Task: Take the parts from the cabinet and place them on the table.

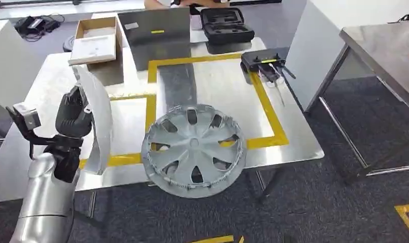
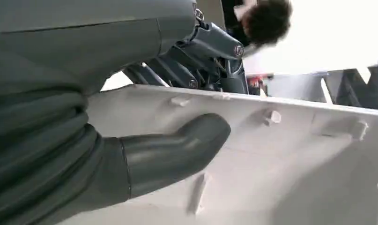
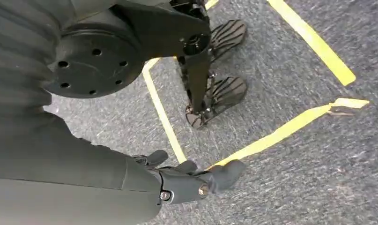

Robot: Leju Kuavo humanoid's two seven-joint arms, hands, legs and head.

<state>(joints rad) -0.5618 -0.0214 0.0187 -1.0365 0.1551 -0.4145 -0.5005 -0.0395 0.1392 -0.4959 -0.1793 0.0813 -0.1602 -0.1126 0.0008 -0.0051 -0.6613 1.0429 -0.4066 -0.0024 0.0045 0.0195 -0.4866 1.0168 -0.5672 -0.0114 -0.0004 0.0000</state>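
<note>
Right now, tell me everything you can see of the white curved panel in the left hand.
The white curved panel is a long, arched strip that looks like plastic, with small moulded clips and ribs along its inner face. The left hand grips it, thumb pressed on that inner face, holding it roughly upright over the table's left side.

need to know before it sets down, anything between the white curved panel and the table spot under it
Nothing visible. The left robot hand holds the white curved panel over bare table left of the yellow tape. The wheel cover lies to its right, apart, overhanging the near edge.
</note>
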